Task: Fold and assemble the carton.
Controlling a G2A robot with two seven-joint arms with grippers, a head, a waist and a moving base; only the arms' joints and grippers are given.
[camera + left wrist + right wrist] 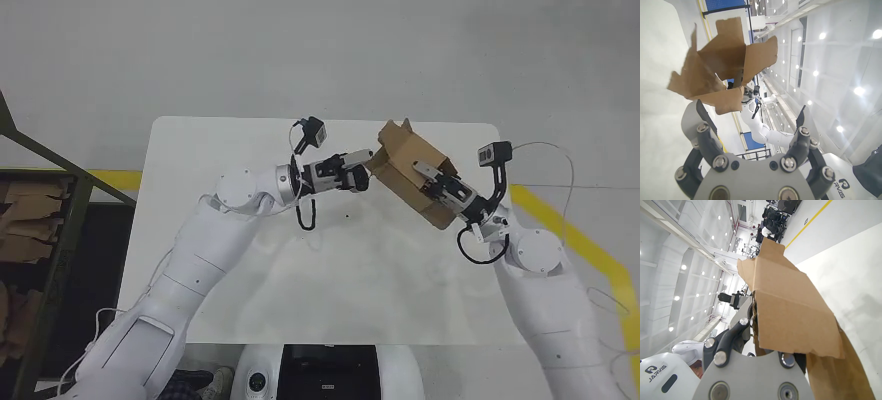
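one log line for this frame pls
carton: over table, end flaps splayed | right gripper: shut on carton | left gripper: open, facing end flaps | status: folding not done

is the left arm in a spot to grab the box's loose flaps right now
Probably yes: the left claw is open right beside the splayed flaps of the box, nothing between them, while the right claw grips its far end.
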